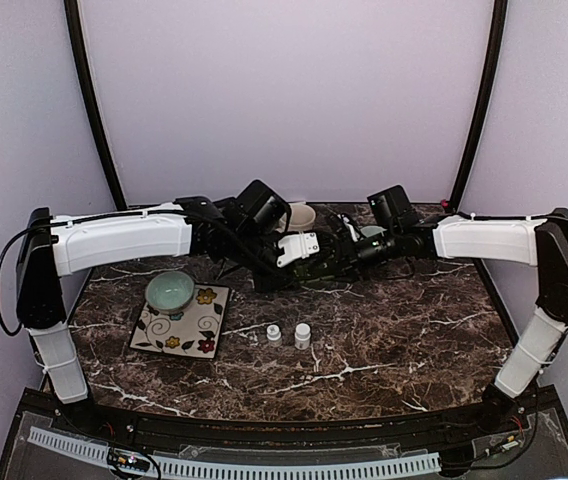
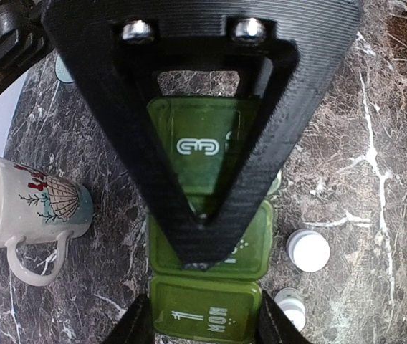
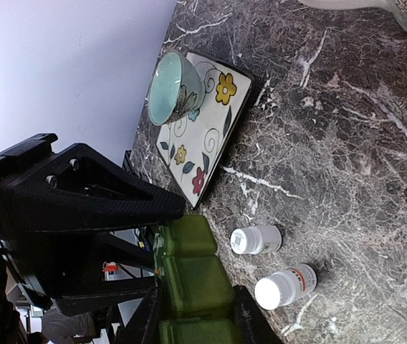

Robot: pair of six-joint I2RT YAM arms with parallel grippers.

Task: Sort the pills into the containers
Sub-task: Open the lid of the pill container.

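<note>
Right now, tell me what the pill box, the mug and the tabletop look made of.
The pill box looks like glossy, translucent green plastic with printed lids. The mug is probably glazed ceramic: white, shiny, painted pattern. The tabletop is dark marble or a marble-look laminate, white-veined.

A dark marble counter [image 1: 394,330] veined with white carries everything but the pill box. Near its left edge lies a square flowered plate [image 1: 199,322] with a pale teal bowl [image 1: 170,291] on it. Just right of the plate stand two small white bottles [image 1: 274,334] [image 1: 303,336], close together but apart. A painted mug [image 2: 35,204] sits towards the back. A green pill box [image 2: 203,312] is held between both grippers, well clear of the stone.
</note>
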